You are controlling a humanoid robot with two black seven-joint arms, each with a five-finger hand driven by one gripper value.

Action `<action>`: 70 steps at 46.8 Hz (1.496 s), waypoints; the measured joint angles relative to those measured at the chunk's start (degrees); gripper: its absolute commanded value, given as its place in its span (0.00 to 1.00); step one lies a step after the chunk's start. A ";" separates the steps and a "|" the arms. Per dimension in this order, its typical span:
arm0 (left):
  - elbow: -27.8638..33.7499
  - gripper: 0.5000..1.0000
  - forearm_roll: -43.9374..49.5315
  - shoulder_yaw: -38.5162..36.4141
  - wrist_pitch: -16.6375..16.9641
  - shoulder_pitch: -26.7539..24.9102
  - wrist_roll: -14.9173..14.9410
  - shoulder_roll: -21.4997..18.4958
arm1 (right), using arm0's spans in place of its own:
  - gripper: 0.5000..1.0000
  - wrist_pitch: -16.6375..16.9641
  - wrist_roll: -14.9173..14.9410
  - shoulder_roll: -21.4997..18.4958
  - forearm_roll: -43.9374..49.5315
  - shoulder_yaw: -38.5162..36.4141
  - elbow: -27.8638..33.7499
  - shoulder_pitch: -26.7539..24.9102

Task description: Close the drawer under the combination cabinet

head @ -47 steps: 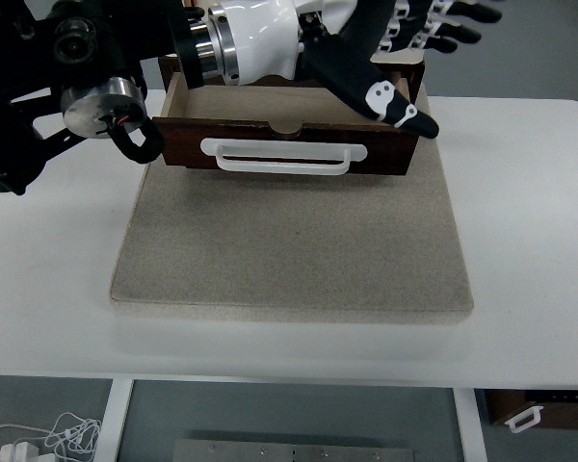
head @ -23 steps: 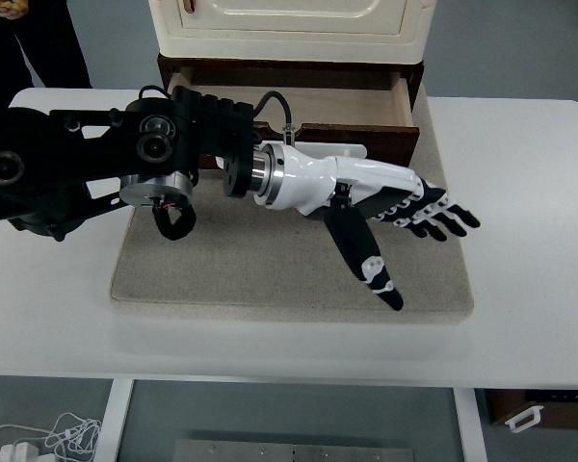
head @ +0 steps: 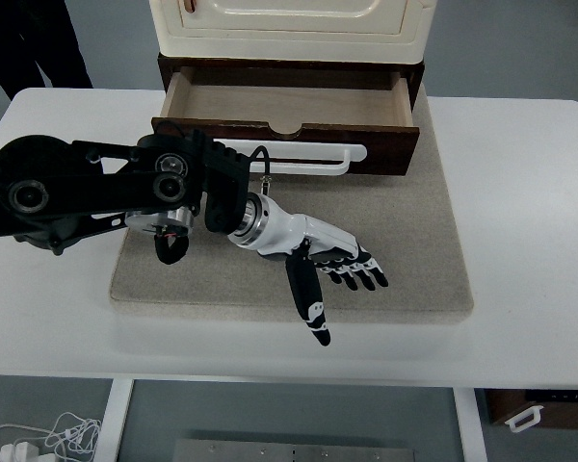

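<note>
The dark wooden drawer (head: 287,130) stands pulled out from under the cream cabinet (head: 291,21). Its inside is bare and a white bar handle (head: 294,159) runs across its front. My left arm reaches in from the left edge. Its hand (head: 329,274) hovers over the grey mat (head: 405,221), in front of the drawer and well short of the handle. The fingers (head: 361,271) are spread flat, the thumb points toward the near edge, and they hold nothing. My right arm is out of view.
The white table (head: 530,221) extends on both sides of the mat. A person in dark clothes (head: 34,43) stands at the top left. Below the table, a cable lies at the lower left and a brown box (head: 544,409) at the lower right.
My left hand has swung down from above the drawer toward the near side and now lies low over the mat. The drawer has not moved.
</note>
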State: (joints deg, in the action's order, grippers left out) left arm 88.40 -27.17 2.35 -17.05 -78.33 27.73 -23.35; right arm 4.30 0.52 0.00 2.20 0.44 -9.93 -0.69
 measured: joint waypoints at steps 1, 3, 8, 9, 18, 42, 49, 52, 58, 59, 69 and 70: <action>-0.36 1.00 0.00 -0.03 0.00 -0.13 0.62 0.02 | 0.90 0.00 0.00 0.00 0.00 0.00 0.00 0.01; -1.09 1.00 0.00 -0.04 -0.02 -0.24 1.48 0.23 | 0.90 0.00 0.00 0.00 -0.01 0.00 0.00 0.01; -3.04 1.00 0.00 -0.06 -0.27 -0.65 2.98 1.36 | 0.90 0.00 0.00 0.00 -0.01 0.00 0.00 0.01; -3.42 1.00 0.00 -0.06 -0.41 -0.83 3.16 1.53 | 0.90 0.00 0.01 0.00 -0.01 0.00 0.00 0.02; -8.06 1.00 -0.22 -0.23 -2.19 -2.70 3.56 3.00 | 0.90 0.00 0.00 0.00 -0.01 0.00 0.00 0.00; -14.38 1.00 -3.03 -0.10 -5.11 -3.96 3.61 3.74 | 0.90 0.04 0.00 0.00 -0.01 0.00 0.00 0.03; -15.47 1.00 -3.41 -0.07 -5.52 -3.96 3.48 3.76 | 0.90 0.01 0.00 0.00 -0.01 0.00 0.00 0.00; -16.07 1.00 -3.84 0.08 -5.77 -3.96 3.47 3.76 | 0.90 0.01 0.00 0.00 -0.01 0.00 0.00 0.00; -17.63 1.00 -4.54 0.69 -6.51 -4.00 3.18 3.83 | 0.90 0.01 0.00 0.00 -0.01 0.00 0.00 0.02; -17.89 1.00 -4.56 0.77 -6.67 -4.00 3.15 3.83 | 0.90 0.01 0.01 0.00 -0.01 0.00 0.00 0.04; -20.51 1.00 -4.73 2.00 -7.13 -4.00 2.92 3.93 | 0.90 0.00 0.00 0.00 -0.01 0.00 0.00 0.01; -20.78 1.00 -4.81 2.11 -7.15 -4.00 2.90 3.93 | 0.90 0.00 0.01 0.00 -0.01 0.00 0.00 0.04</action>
State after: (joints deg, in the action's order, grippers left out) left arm 67.63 -31.98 4.46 -24.21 -82.33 30.62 -19.42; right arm 4.30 0.53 0.00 2.19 0.44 -9.93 -0.66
